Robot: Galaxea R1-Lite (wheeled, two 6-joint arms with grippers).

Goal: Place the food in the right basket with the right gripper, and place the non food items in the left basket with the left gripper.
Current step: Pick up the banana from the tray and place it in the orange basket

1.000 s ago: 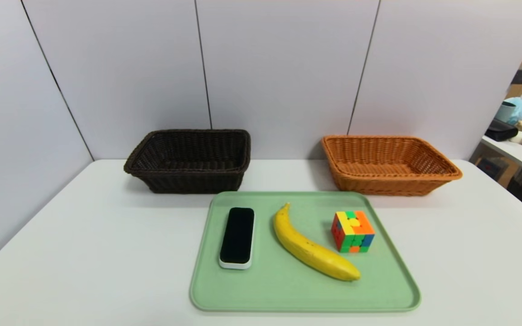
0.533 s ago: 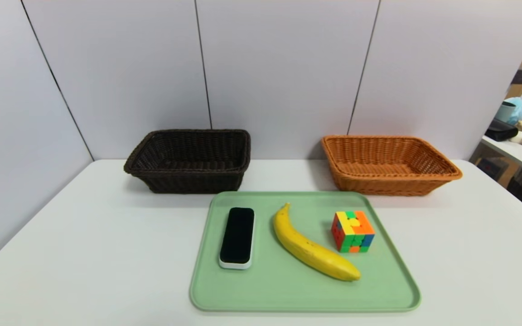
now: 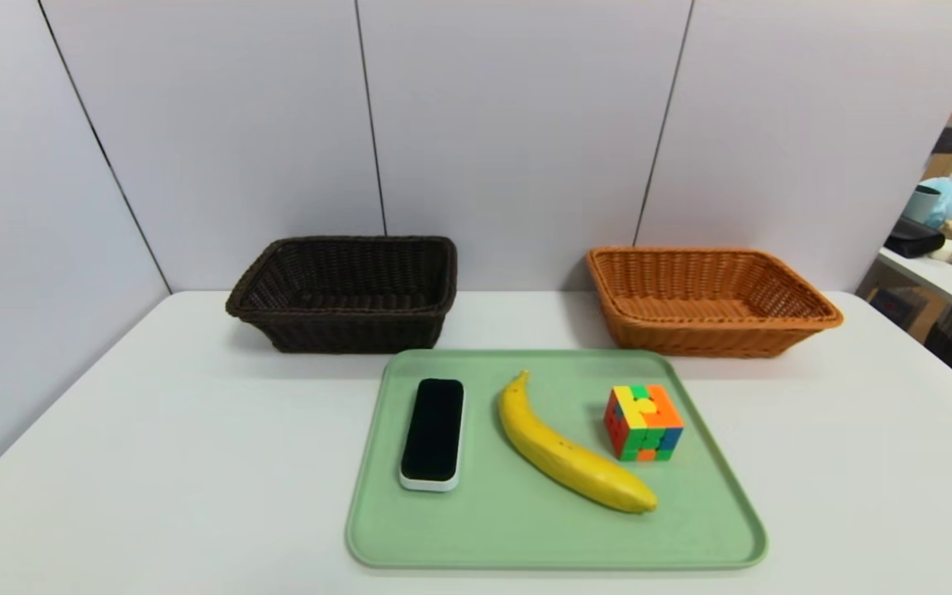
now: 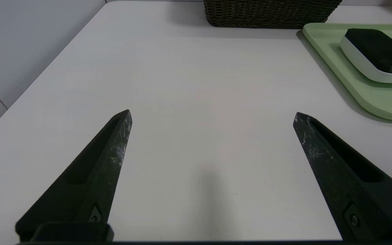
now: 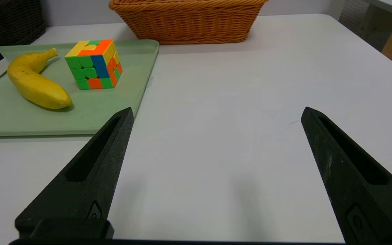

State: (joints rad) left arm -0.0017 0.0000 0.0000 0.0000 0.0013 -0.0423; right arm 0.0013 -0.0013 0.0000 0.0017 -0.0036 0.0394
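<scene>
Holding nothing, I keep both pairs of jaws spread wide, my left gripper point(image 4: 212, 111) above the white table point(image 3: 195, 446) to the left of the green tray point(image 3: 559, 541), my right gripper point(image 5: 218, 107) above the table on the tray's right side. On the tray I see the black-topped slab point(image 3: 433, 431) at left, the curved banana point(image 3: 567, 459) in the middle and the puzzle cube point(image 3: 644, 423) at right; behind stand the dark brown basket point(image 3: 352, 332), left, and the orange-tan basket point(image 3: 707, 339), right
</scene>
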